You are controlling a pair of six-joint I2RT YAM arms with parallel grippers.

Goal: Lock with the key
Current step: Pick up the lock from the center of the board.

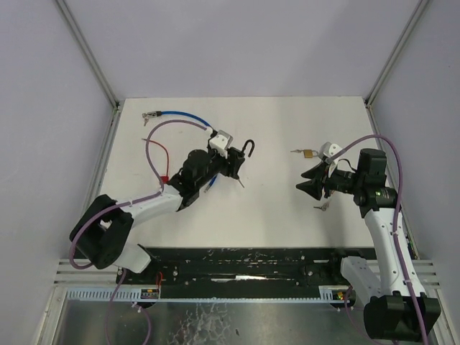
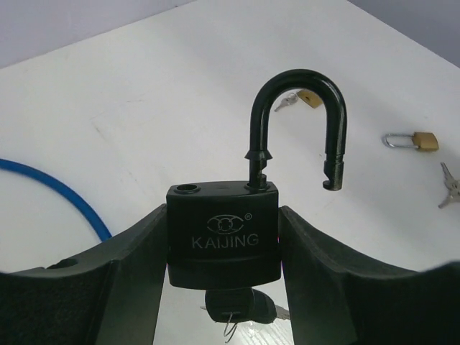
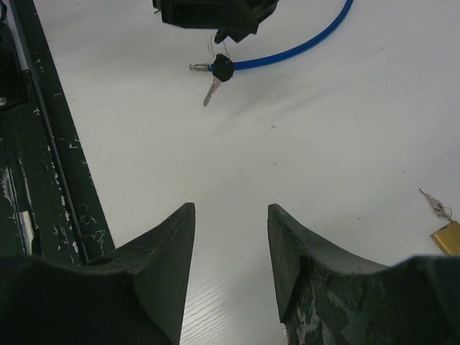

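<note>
1. The white-and-black left arm (image 1: 144, 205) stretches from its near-left base up and to the right, its elbow bent low.
2. The black two-finger left gripper (image 2: 223, 215) points away from the base. Its fingers (image 2: 136, 259) are clamped on both sides of a black padlock (image 2: 223, 244).
3. The white-and-black right arm (image 1: 384, 230) rises from its near-right base, with the wrist turned leftward.
4. The black two-finger right gripper (image 3: 230, 208) faces left. Its fingers (image 3: 165, 259) stand parted and hold nothing.

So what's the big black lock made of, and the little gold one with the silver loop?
The black padlock looks like metal under a matte black coating, its shackle glossier. The small gold padlock looks like brass: yellow sheen, silvery loop. Only a guess.
</note>
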